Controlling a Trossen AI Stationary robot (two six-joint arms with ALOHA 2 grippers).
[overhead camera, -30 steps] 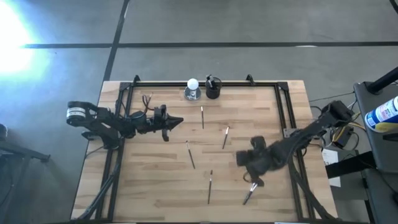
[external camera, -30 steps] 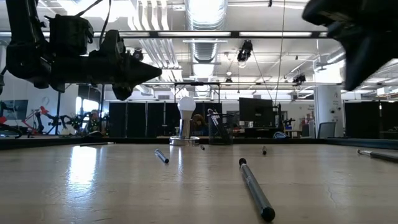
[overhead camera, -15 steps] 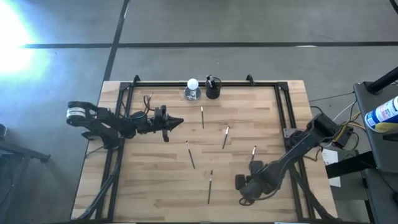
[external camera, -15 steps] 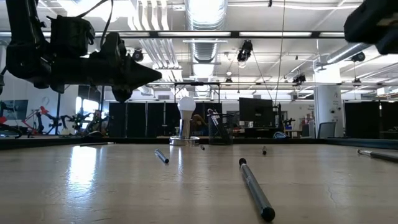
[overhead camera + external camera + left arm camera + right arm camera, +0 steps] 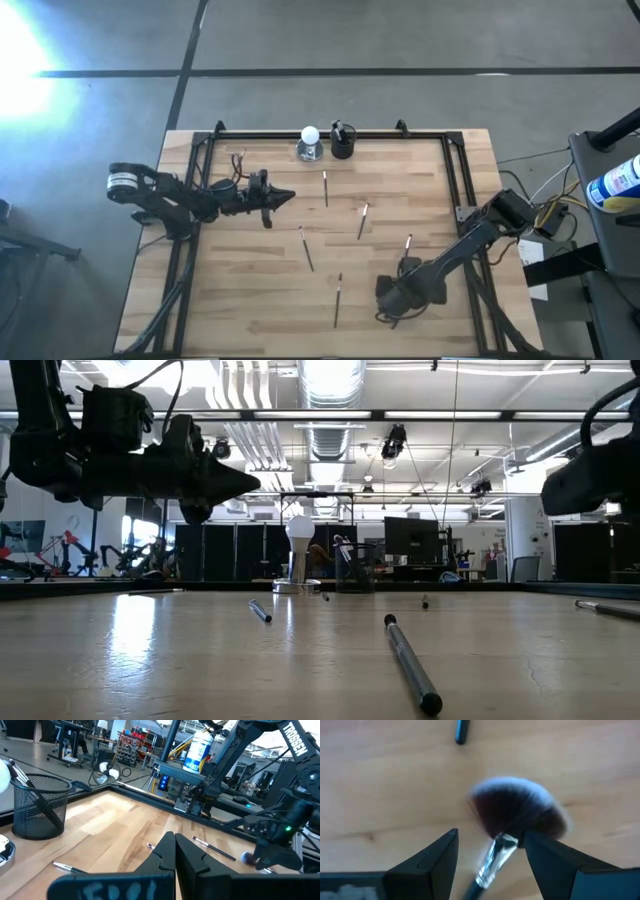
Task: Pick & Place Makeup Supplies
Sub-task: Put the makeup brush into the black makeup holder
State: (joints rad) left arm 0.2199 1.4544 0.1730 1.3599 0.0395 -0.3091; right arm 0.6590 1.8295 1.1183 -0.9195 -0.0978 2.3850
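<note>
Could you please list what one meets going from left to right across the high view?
Left pincer → white ball → black cup → right pincer.

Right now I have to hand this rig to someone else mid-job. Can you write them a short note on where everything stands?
Right gripper: fingers open, low over the near right of the table, straddling the fluffy brush; not gripped.
Left gripper: fingers shut, empty, waiting above the table's left side.
Five thin brushes lie loose mid-table.
The mesh cup at the far edge holds at least one brush.
Left: grip the fluffy brush, place it, then clear the rest.
</note>
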